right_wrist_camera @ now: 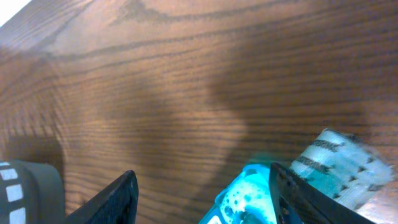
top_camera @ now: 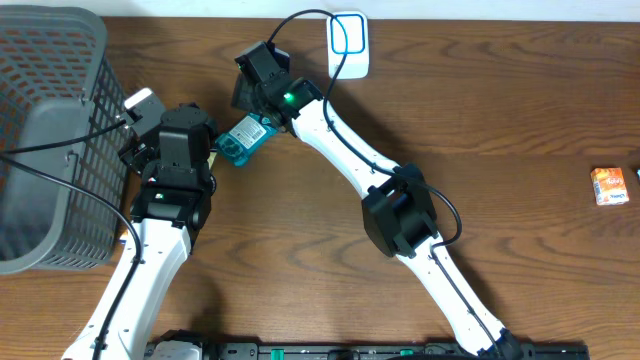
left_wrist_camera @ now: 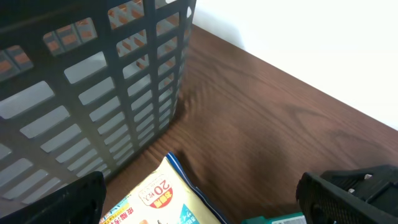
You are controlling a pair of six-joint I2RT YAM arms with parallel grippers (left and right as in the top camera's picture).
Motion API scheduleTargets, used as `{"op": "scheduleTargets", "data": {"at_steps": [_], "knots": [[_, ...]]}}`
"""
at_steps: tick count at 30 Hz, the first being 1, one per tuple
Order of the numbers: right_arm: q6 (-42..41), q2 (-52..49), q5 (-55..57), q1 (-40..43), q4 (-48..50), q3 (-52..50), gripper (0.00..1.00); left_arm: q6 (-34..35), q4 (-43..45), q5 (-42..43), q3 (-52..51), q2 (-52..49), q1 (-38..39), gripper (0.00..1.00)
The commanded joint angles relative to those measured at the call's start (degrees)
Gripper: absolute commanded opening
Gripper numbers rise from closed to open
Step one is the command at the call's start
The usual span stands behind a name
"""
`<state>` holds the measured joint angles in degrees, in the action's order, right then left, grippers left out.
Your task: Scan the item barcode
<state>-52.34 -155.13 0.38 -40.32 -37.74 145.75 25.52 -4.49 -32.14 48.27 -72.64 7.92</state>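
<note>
Between the right fingers: nothing; the teal package point(right_wrist_camera: 249, 194) lies below the right gripper point(right_wrist_camera: 202, 179), in view near one dark finger point(right_wrist_camera: 298, 196). Bare wood shows between it and the other finger, so it is not pinched, only framed.
Reason for this pose: the right gripper is low over the table point(top_camera: 500, 100), probably so the package can be taken up and its label turned.
Place of the package: on the table between the two arms. In the overhead view a white label faces up, maybe the barcode, but it is too small to read.
Between the left fingers: the left gripper point(left_wrist_camera: 200, 186) is spread wide and grasps nothing. A white and yellow pouch point(left_wrist_camera: 155, 198) lies under it.
Beside the left gripper: the grey basket point(top_camera: 60, 60), very near.
Farther out: a white box point(top_camera: 348, 45) at the back edge, perhaps the scanner, and an orange carton point(top_camera: 609, 186) well apart at the right.
Risk: a soft package may slip or fold and hide the label.
</note>
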Motion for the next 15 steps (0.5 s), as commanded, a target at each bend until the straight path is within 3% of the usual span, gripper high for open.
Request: {"op": "scheduleTargets", "data": {"at_steps": [1, 15], "knots": [[-0.79, 0.04, 1.4, -0.48, 1.75, 0.42, 0.64, 0.09, 0.0, -1.36, -0.42, -0.35, -0.24, 0.98], [-1.49, -2.58, 2.86, -5.44, 4.81, 0.15, 0.66, 0.09, 0.02, -1.36, -0.42, -0.35, -0.24, 0.98]]}}
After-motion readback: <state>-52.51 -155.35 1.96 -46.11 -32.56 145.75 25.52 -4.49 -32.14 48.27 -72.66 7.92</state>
